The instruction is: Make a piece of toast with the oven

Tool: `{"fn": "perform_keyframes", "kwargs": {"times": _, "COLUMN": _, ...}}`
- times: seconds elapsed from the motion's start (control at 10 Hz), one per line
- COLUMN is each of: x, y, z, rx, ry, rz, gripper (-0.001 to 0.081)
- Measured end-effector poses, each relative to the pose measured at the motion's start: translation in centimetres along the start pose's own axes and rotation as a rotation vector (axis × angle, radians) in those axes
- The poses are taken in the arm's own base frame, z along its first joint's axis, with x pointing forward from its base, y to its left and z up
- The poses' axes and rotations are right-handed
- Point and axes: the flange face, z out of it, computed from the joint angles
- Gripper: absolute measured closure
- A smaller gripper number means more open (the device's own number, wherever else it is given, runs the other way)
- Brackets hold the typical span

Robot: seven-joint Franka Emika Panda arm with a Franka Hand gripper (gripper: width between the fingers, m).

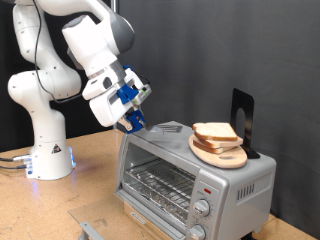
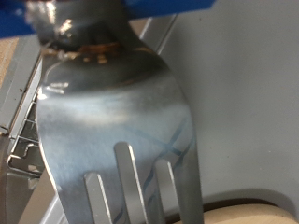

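Observation:
The silver toaster oven [image 1: 195,178] stands on the table at the exterior view's right, and its wire rack shows through the open front. On its top lies a round light-wood board [image 1: 222,154] with a stack of pale bread slices on it. My gripper [image 1: 131,115] hangs over the oven's top left corner. It is shut on the handle of a metal fork [image 1: 165,129] whose tines point toward the board. In the wrist view the fork [image 2: 121,121] fills the frame, with the board's edge [image 2: 248,210] beyond the tines.
A black upright stand [image 1: 243,116] sits on the oven top behind the board. The oven's two knobs [image 1: 203,210] are at its front right. The grey metal piece [image 1: 90,229] in front is the handle of the oven's open glass door. The robot base [image 1: 48,155] stands at the left.

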Motion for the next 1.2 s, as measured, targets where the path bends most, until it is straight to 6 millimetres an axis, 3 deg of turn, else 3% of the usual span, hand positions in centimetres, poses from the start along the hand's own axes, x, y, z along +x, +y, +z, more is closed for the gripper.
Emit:
{"fn": "perform_keyframes", "kwargs": {"times": 0.6, "x": 1.2, "y": -1.6, "z": 2.0, "rx": -0.009, "ry": -0.027, "rz": -0.02, "gripper": 0.0337}}
{"fn": "perform_keyframes", "kwargs": {"times": 1.2, "x": 1.2, "y": -2.4, "z": 2.0, "rx": 0.019, "ry": -0.021, "rz": -0.057, "gripper": 0.034}}
